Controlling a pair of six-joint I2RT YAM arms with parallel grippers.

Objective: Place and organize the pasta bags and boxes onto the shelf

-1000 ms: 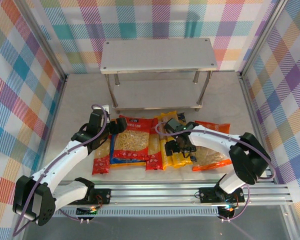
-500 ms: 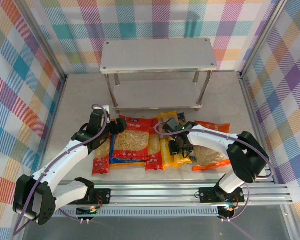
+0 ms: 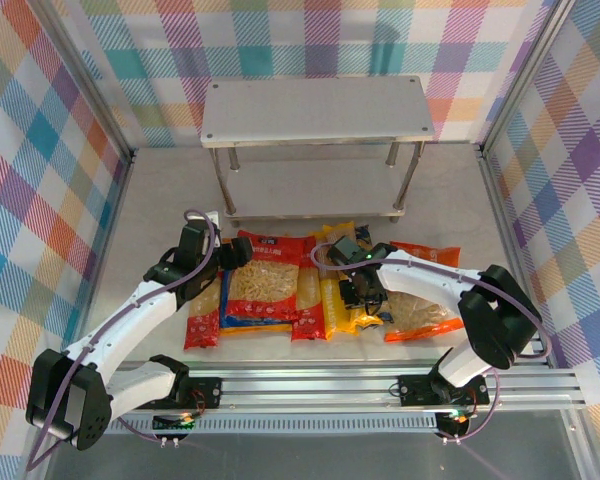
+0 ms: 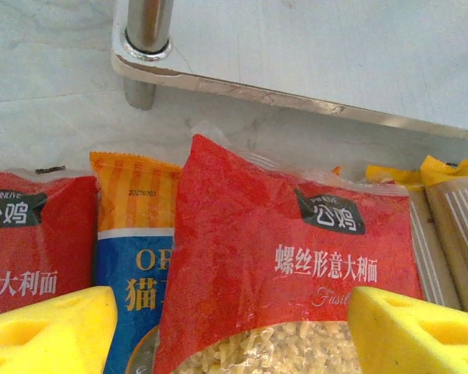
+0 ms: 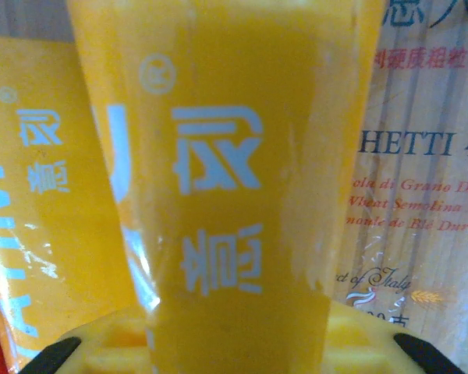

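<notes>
top view: shelf (image 3: pixel 315 110) stands at 12 o'clock on the worktop (image 3: pixel 160 200), both boards bare, so nothing is stocked yet. all packs lie flat in one overlapping row at the middle of the worktop, just in front of the shelf legs. left pincer (image 3: pixel 227 258) hovers at the 10 o'clock corner of the row. in the left wrist view its yellow fingertips (image 4: pixel 47 327) are spread wide with the red bag (image 4: pixel 296 265) between them, not touching it: open, probably lined up to take the bag across its width, since a floppy pillow bag needs a broad bite. the blue-and-orange bag (image 4: pixel 132 265) lies tucked under the red bag's 9 o'clock edge; the lower shelf board runs along 12 o'clock, close by. right pincer (image 3: pixel 361 292) sits on the row at about 3 o'clock of centre, beside the orange bag (image 3: pixel 420 315). in the right wrist view the yellow pasta box (image 5: pixel 242 195) rises up the middle, its lower end pinched at the foam pads (image 5: pixel 109 343); reads as closed on the box near one end. judgement: the end grip suits a slim stiff pack, letting it slide out from its neighbours, but it may droop or swing on the way to the shelf.
</notes>
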